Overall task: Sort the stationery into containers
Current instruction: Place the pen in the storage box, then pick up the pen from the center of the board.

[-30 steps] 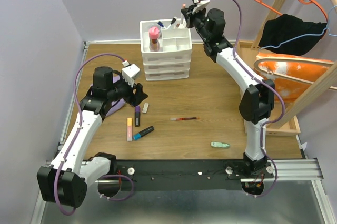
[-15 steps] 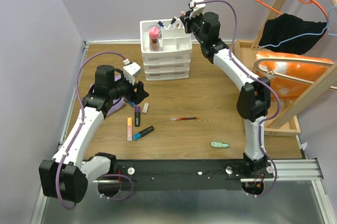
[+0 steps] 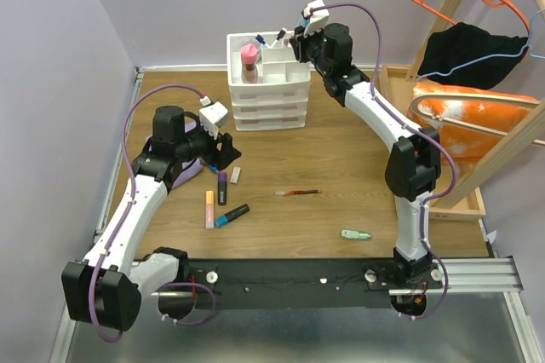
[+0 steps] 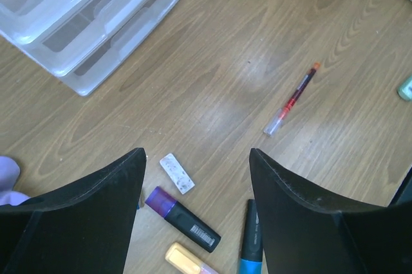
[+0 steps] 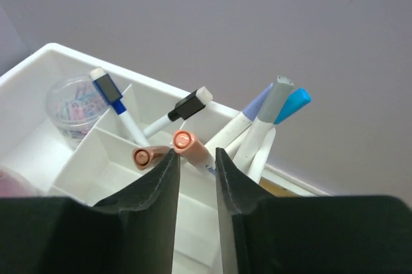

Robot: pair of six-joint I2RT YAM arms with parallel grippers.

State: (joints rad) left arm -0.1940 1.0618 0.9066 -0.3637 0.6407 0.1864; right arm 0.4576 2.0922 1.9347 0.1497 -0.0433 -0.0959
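Now: one pincer at the organiser, one above loose pens

The white organiser [image 3: 270, 109] stands at 12 o'clock on the bench [image 3: 341, 150]. The right pincer [image 5: 196, 153] hangs over its far right corner, at about the organiser's 1 o'clock. Its jaws are parted only narrowly. A copper-capped marker [image 5: 183, 140] stands in the gap, and I cannot tell whether either finger touches it. A second copper-capped marker [image 5: 143, 156] leans just beside it in the same compartment.

The left pincer [image 4: 196, 158] hovers at the bench's 9 o'clock, jaws wide and holding nothing. Under it lie a small white block [image 4: 176, 172], a purple-capped black highlighter [image 4: 182, 218], an orange highlighter [image 4: 187, 258] and a blue marker [image 4: 249, 242], all near one another. A red pen [image 4: 293, 103] lies alone near the bench's centre. A small green piece [image 3: 356, 234] sits at 5 o'clock. A purple cloth [image 3: 189, 171] shows under the left arm.
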